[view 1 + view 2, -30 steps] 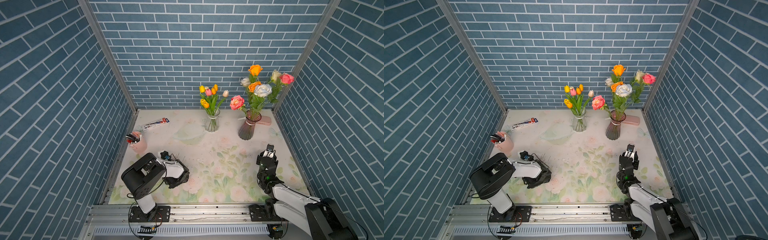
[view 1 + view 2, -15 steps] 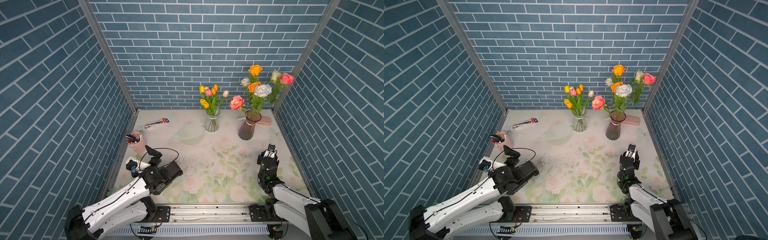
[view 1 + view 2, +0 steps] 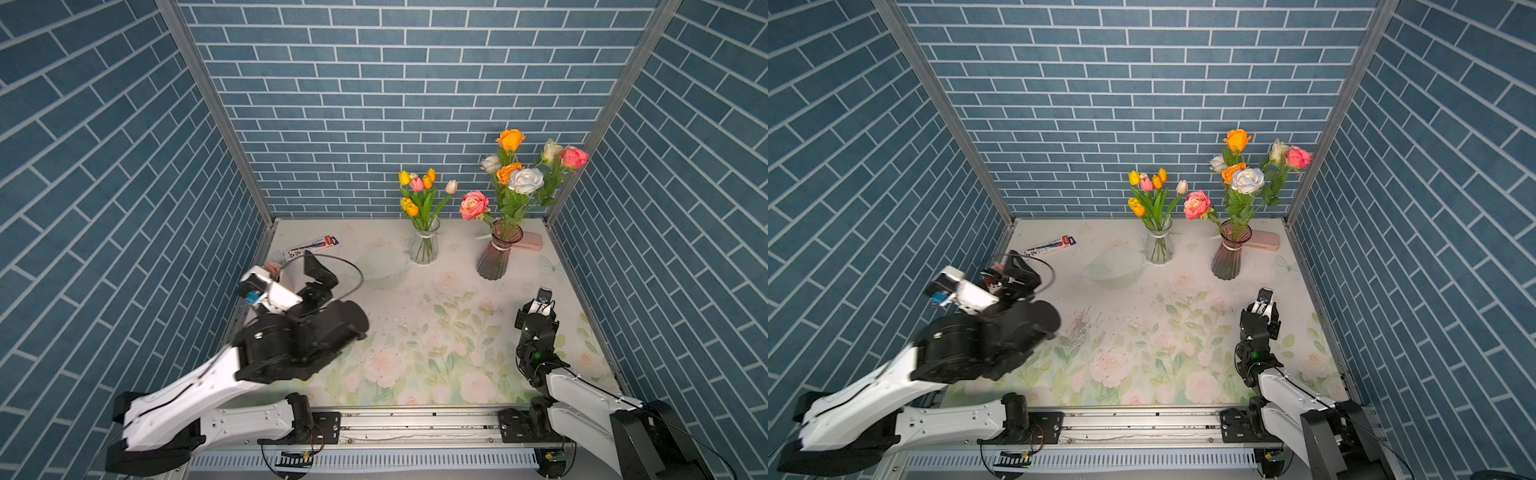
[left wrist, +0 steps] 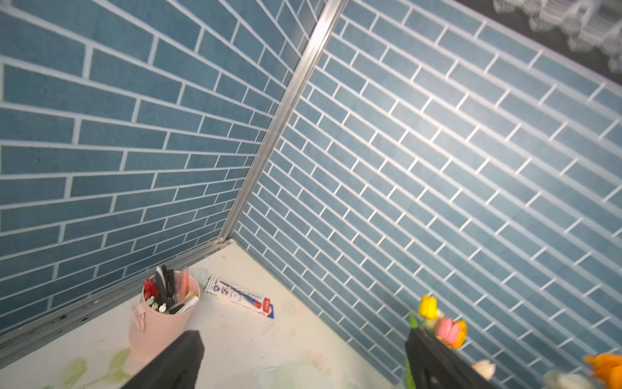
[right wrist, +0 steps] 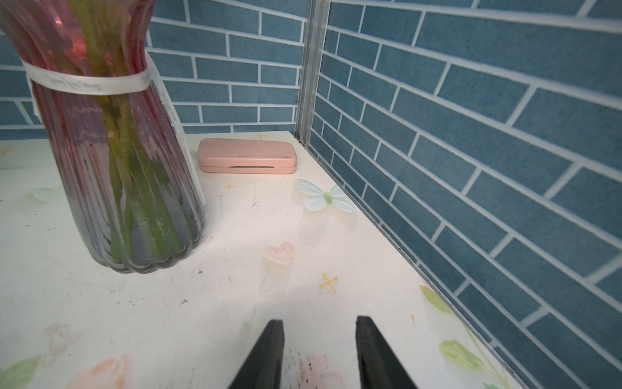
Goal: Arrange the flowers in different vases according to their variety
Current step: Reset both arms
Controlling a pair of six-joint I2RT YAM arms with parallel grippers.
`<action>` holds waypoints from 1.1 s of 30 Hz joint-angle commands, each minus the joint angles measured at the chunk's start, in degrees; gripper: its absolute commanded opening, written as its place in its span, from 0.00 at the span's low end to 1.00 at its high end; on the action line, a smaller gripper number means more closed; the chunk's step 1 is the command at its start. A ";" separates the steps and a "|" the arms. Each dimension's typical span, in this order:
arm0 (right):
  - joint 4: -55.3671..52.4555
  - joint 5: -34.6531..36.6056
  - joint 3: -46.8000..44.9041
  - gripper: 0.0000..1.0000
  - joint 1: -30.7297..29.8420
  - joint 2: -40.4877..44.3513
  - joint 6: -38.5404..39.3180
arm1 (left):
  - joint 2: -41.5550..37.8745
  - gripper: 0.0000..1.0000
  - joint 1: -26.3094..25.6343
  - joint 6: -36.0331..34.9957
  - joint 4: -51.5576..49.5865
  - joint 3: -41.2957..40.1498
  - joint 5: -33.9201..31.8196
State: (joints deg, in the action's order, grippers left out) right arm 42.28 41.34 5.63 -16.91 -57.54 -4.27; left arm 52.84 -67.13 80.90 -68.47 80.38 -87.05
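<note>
Both top views show the small clear vase [image 3: 424, 248] at the back holding the tulips [image 3: 420, 192]. To its right the purple-pink vase [image 3: 496, 259] holds the roses [image 3: 521, 179]. My left gripper [image 3: 297, 274] is raised over the left side near the pen cup. It is open, with nothing between its fingers [image 4: 188, 350]. The left wrist view shows tulip heads [image 4: 446, 329] behind one finger. My right gripper [image 3: 542, 298] rests low at the right front, short of the purple-pink vase [image 5: 111, 168]. Its jaws stand apart with only tablecloth between them.
A pink pen cup [image 4: 161, 320] stands by the left wall, with a pen package [image 3: 311, 246] lying behind it. A pink case [image 5: 247, 156] lies in the back right corner. A pale shape is printed on the tablecloth left of the clear vase. Blue brick walls enclose three sides.
My left arm has unfolded from the front-left of the table and lifted, carrying its open gripper up and back toward the pen cup. The right arm and the flowers have not moved.
</note>
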 commanded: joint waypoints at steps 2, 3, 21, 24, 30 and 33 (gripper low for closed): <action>-0.98 0.05 1.03 0.39 0.22 0.28 -1.74 | 9.68 1.00 -2.64 -16.94 -3.72 11.13 -13.05; -1.33 0.10 1.10 0.39 0.31 0.52 -1.87 | 13.03 1.00 -3.76 -17.45 -6.85 16.24 -13.05; -4.08 0.27 0.20 0.39 0.44 3.76 -4.94 | 18.03 0.97 -3.59 -113.13 62.04 25.89 37.23; -4.30 0.06 -0.01 0.39 0.47 4.19 -4.87 | 10.57 0.99 -1.83 -110.67 58.76 10.01 32.13; -5.28 -0.04 0.77 0.39 0.46 3.61 -5.31 | -17.99 1.00 19.34 -92.57 72.37 -36.30 43.12; -3.90 -0.12 0.53 0.39 0.47 3.99 -4.12 | -28.39 1.00 31.28 -89.52 80.42 -52.88 49.60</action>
State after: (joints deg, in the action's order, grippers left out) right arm 37.98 41.23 5.63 -16.69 -54.08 -7.66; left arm 30.76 -42.39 -14.72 -0.08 35.14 -44.45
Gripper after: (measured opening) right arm 0.389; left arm 0.999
